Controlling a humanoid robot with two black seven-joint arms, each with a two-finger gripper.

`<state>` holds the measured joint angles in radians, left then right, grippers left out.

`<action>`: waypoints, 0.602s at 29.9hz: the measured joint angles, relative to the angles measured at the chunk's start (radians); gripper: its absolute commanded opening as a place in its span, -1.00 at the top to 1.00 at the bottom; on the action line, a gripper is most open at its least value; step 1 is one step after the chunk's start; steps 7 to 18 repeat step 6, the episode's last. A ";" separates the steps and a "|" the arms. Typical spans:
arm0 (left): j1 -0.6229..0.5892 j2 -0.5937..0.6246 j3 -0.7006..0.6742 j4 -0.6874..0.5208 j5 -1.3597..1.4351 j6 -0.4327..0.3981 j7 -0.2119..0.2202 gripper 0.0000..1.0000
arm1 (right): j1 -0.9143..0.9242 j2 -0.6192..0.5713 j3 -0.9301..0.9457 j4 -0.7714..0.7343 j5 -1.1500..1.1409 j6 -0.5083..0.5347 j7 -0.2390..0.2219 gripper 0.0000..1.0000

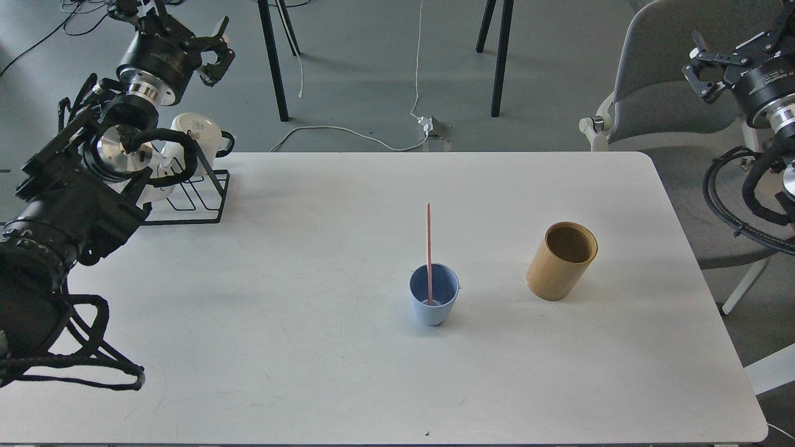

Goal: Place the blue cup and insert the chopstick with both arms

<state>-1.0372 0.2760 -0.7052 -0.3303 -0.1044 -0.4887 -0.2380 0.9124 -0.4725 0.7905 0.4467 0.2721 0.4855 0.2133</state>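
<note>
On the white table (310,347), the only central obstacles are the blue cup (433,304), with a pink chopstick (428,248) standing upright in it, and a bamboo cylinder (561,261) nearby to its right. A black rack (199,198) occupies the far left corner. The near and middle-left tabletop lies open.

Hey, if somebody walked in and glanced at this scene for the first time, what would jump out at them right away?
First, the pink chopstick standing in the blue cup near the middle of the white table. Next, the tan bamboo cylinder upright to the cup's right, apart from it. Then the black arms raised at both edges, the left end effector open above the mug rack, and the right end effector by the grey chair.
</note>
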 measured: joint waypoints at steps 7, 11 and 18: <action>0.000 0.002 -0.008 0.000 0.000 0.000 0.000 -0.99 | 0.008 0.068 0.073 -0.051 0.000 0.003 -0.012 -1.00; 0.000 0.002 -0.008 0.000 0.000 0.000 0.000 -0.99 | 0.008 0.068 0.073 -0.051 0.000 0.003 -0.012 -1.00; 0.000 0.002 -0.008 0.000 0.000 0.000 0.000 -0.99 | 0.008 0.068 0.073 -0.051 0.000 0.003 -0.012 -1.00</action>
